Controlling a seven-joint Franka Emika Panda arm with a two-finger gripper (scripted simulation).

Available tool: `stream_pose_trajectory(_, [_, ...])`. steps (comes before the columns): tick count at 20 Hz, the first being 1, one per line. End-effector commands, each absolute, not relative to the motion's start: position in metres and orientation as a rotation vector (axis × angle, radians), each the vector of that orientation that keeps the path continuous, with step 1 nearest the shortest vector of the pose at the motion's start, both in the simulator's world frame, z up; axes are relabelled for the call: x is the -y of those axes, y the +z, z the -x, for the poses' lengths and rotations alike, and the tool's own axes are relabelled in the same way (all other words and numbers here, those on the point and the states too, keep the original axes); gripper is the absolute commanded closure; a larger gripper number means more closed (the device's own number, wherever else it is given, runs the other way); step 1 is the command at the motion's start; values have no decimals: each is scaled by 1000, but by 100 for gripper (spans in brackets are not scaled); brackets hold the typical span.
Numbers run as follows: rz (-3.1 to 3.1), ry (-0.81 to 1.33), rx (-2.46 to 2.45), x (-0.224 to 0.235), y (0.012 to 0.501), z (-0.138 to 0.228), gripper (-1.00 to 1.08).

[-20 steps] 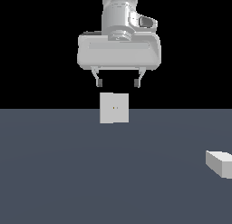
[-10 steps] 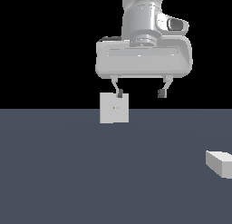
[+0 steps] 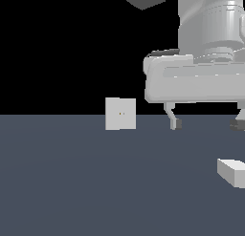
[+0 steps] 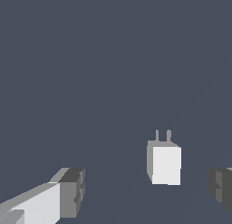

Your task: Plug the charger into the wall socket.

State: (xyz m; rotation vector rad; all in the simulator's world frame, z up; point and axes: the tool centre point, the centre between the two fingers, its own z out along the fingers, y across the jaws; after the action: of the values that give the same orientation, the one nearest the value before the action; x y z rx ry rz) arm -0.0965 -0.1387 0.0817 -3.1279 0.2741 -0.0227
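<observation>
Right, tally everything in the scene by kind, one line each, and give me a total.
Charger: 1
Wall socket: 1
Gripper: 1
Total: 3

A flat, uniform slate-grey floor [image 3: 72, 182] fills the lower half of the exterior view and ends at a straight horizontal far edge. Above that edge the backdrop [image 3: 57, 44] is plain black, with no walls, windows or furniture discernible. In the wrist view the same grey surface [image 4: 90, 60] fills the frame, evenly lit and unmarked.
</observation>
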Motion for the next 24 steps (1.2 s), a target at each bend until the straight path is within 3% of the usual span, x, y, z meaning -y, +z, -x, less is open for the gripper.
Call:
stream_pose_trajectory(1, [3129, -26, -294, 153, 73, 107, -92])
stream_pose_trajectory(13, [3128, -25, -318, 169, 58, 117, -92])
stream_pose_trajectory(24, [3127, -27, -318, 170, 16, 118, -92])
